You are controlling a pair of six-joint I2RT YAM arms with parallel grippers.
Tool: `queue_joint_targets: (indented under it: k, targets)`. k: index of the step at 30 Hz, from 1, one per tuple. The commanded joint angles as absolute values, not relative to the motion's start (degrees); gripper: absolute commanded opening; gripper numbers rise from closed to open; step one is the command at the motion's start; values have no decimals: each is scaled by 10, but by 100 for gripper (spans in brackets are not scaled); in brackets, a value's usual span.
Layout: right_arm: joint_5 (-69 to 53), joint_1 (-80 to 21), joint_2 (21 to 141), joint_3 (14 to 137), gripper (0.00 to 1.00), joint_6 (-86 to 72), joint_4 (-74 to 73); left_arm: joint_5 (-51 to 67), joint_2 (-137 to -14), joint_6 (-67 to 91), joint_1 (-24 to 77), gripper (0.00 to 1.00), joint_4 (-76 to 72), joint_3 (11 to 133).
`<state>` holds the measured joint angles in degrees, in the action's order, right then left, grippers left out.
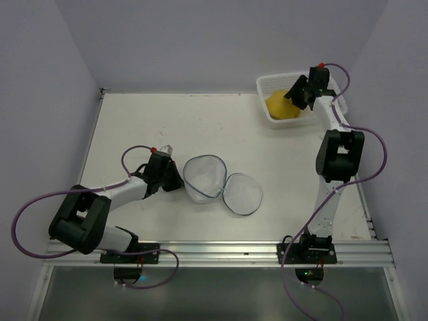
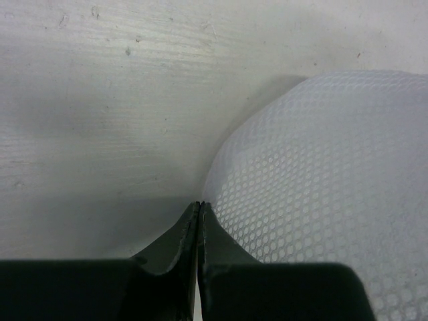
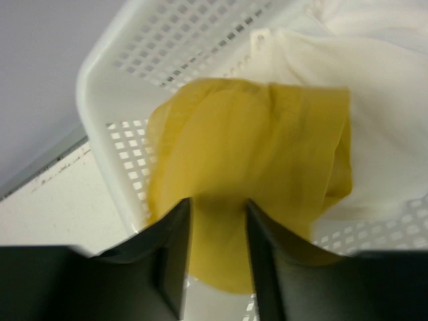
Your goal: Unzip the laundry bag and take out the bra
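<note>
Two points: with left fingers (image 2: 175, 249) pressed together against unzipped laundry bag (image 1: 204, 175) (mid-tabletop (image 1: 167, 127)), hold it steady; raise spread right fingers (image 3: 170, 257) straight off yellow bra (image 3: 254, 154), draped at basket (image 3: 114, 60) wall, avoiding snags.

The bag (image 1: 204, 175) blocked the middle of the table (image 1: 167, 127), the basket (image 1: 263, 93) its far right corner; the far left lay free.

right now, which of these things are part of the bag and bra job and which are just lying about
In the job: round white mesh laundry bag with dark zipper rim; yellow fabric bra; left hand; right hand; white plastic lattice basket.
Lying about: white cloth inside the basket.
</note>
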<state>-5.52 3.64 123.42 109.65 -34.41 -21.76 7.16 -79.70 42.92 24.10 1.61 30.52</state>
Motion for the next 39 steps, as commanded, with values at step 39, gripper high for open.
queue_joint_targets:
  k: [39]
  targets:
    - [-26,-304,722,261,54,-651,-156,-8,-744,524,243,0,8,271]
